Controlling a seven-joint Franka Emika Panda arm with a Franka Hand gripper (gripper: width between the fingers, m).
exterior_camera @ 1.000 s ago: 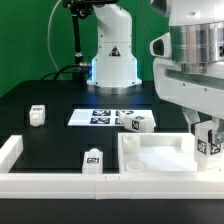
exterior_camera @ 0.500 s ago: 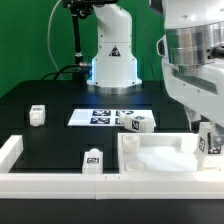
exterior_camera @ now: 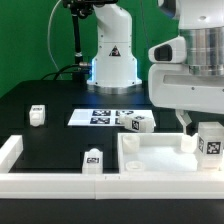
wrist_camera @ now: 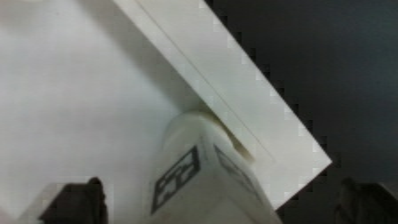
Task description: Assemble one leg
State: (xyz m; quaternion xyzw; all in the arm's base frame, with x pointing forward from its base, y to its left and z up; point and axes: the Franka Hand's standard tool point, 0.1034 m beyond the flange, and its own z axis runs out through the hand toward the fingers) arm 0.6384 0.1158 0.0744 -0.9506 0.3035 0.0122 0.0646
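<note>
The leg, a small white post with a black-and-white tag, stands upright in the corner of the white tray-like tabletop at the exterior view's right. My gripper is over it, with one dark finger a little apart from the leg's side. In the wrist view the leg stands between my gripper's two dark fingers, with gaps on both sides, so the jaws look open around it. The tabletop's flat face and rim fill the left and middle of that view, with the dark table at right.
Three more legs lie loose: one far left, one by the front rail, one behind the tabletop. The marker board lies mid-table. A white rail bounds the left and front. The arm's base stands behind.
My hand has turned about its vertical axis and moved a little sideways. The fingers that were close round the leg now stand apart from it. The leg stays in the tabletop corner.
</note>
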